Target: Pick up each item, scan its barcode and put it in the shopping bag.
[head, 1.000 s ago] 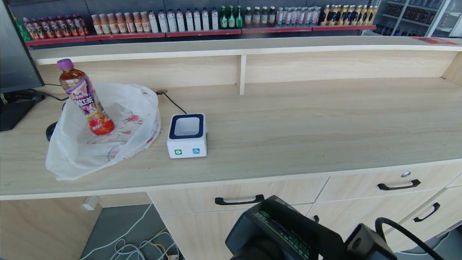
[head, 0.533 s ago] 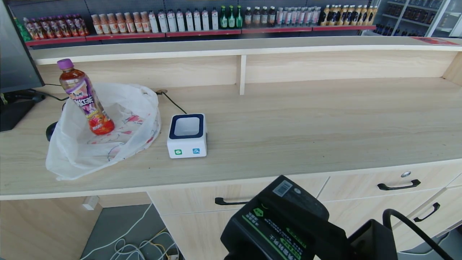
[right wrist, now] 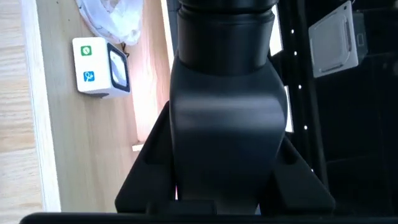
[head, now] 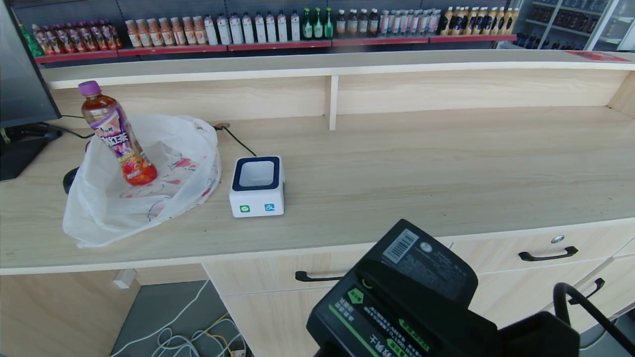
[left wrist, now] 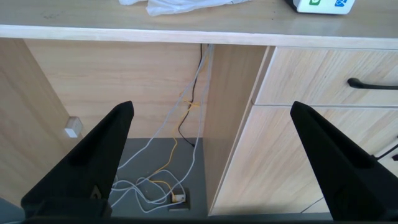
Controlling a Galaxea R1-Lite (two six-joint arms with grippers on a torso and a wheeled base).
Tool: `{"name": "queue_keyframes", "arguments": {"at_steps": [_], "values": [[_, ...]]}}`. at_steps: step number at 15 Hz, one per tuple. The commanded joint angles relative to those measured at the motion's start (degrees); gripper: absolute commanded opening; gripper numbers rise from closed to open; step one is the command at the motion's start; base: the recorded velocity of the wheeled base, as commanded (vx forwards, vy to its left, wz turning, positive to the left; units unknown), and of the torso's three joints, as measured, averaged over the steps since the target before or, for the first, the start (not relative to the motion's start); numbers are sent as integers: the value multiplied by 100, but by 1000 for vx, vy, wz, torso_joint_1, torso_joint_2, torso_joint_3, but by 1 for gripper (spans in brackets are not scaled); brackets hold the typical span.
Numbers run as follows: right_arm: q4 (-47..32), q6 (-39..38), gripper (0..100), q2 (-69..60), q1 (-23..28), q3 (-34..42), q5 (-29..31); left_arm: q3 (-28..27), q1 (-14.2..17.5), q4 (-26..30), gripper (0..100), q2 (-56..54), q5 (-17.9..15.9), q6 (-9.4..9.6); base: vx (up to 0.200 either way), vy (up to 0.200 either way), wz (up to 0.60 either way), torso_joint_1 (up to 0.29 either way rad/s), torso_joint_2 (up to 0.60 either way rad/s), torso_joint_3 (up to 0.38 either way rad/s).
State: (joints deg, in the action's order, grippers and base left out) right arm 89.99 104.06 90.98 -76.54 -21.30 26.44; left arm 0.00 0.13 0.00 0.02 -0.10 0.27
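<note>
Light wood worktop (head: 421, 168), white shopping bag (head: 99, 208) open at its left end, black barcoded pack (head: 412, 277) pinched in the right gripper (right wrist: 221, 186) fingers off the front edge, tea bottle (head: 116, 134) upright in the bag, scanner (head: 257, 187) just beside the bag, left gripper (left wrist: 211, 111) below the edge, fingers spread.

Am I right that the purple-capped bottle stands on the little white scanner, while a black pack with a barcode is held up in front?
Not quite. The bottle stands upright in the shopping bag, not on the scanner, which sits beside the bag; the head view shows this. The black pack with its barcode is indeed held up in front.
</note>
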Motion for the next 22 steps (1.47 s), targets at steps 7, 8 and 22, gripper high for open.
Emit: {"name": "queue_keyframes", "arguments": {"at_steps": [7, 8, 22], "values": [[1, 932, 0, -89, -62, -112, -16, 0, 4, 0, 100, -2, 10, 0, 0, 0, 0, 0, 0, 0], [1, 1002, 0, -98, -62, -120, -7, 0, 4, 0, 100, -2, 1, 0, 0, 0, 0, 0, 0, 0], [1, 1029, 0, -89, -71, -147, -16, 0, 4, 0, 100, -2, 1, 0, 0, 0, 0, 0, 0, 0]]}}
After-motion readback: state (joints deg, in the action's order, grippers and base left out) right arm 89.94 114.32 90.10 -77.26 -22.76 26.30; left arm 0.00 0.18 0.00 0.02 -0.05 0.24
